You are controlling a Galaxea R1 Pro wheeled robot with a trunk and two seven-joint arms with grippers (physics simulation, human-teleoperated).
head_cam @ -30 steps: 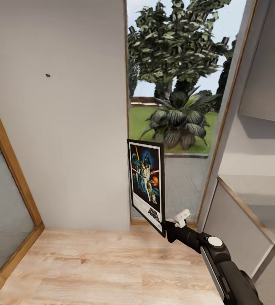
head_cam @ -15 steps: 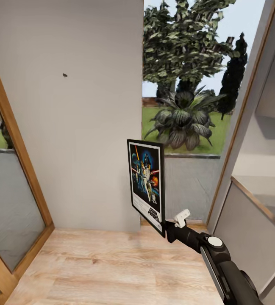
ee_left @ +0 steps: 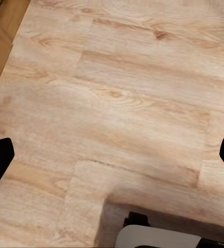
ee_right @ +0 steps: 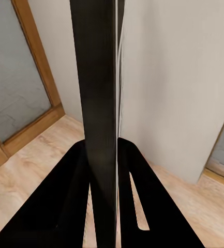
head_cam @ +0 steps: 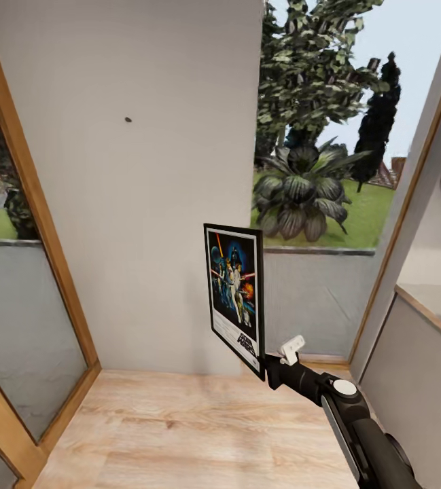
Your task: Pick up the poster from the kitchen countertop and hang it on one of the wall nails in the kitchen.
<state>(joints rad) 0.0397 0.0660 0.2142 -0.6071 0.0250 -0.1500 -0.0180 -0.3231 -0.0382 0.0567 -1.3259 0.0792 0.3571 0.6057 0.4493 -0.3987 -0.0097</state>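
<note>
Hanging over bare floor [ee_left: 117, 103], the left gripper [ee_left: 112, 157] has its fingers spread wide. High on the grey wall [head_cam: 145, 224] sits a nail [head_cam: 128, 119]. Right of it the poster [head_cam: 235, 295] stands upright, its lower corner clamped by the right gripper [head_cam: 269, 370] directly beneath.
</note>
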